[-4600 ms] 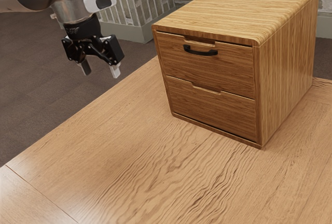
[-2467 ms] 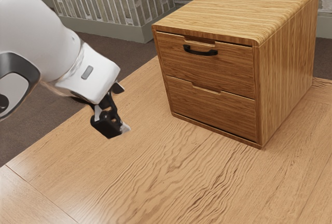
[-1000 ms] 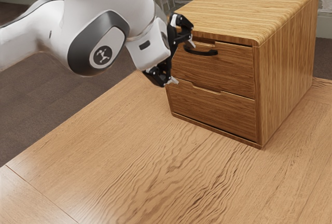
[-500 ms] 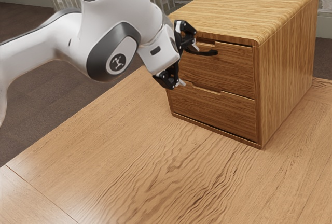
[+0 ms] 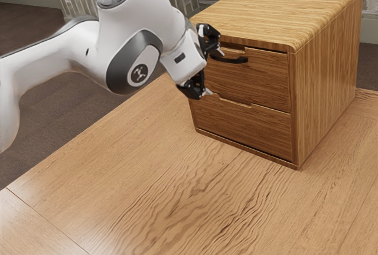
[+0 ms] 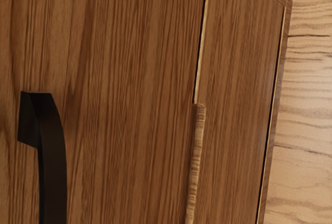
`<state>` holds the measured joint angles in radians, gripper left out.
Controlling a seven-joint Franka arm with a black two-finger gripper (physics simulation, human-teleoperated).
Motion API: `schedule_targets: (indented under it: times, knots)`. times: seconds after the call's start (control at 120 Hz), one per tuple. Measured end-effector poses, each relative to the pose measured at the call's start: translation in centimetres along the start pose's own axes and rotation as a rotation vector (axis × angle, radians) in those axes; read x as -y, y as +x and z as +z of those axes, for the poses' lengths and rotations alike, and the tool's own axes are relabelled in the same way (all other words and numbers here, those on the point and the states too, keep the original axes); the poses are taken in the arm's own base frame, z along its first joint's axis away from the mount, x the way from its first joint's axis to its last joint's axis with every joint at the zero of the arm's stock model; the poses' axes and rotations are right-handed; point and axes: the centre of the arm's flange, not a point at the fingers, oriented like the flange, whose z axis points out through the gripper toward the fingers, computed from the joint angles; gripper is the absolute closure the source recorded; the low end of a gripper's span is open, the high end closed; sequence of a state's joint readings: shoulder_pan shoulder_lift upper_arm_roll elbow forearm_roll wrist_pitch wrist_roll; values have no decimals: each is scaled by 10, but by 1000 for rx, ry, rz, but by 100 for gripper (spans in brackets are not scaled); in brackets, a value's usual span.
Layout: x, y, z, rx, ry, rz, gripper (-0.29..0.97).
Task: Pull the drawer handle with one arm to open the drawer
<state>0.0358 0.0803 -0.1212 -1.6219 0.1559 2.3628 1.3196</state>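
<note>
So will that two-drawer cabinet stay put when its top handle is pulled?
Tipping seems unlikely: the cabinet is squat, its base flat on the table. It may slide, though, on that smooth wood. The black handle sits high, adding some leverage.

White arm (image 5: 56, 66), grey joint caps (image 5: 137, 73), black hand (image 5: 210, 71)

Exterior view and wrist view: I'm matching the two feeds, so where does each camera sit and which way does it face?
Exterior view: raised beside the table, looking down across it at the cabinet; the white arm enters from the exterior view's left, gripper at the handle.
Wrist view: on the hand, close, facing the top drawer front.
Shared: handle, top drawer front, lower drawer front, table.
</note>
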Motion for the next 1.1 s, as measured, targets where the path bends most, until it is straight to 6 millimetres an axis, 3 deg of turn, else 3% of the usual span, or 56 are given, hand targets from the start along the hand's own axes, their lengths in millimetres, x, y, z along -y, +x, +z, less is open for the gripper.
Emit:
schedule_targets:
  times: [0.542,0.933,1.1]
  knots:
    - [9,-1,8,-21,5,-39,0]
    - [8,-4,26,-24,-42,-59,0]
    - [9,-5,20,-24,-36,-63,14]
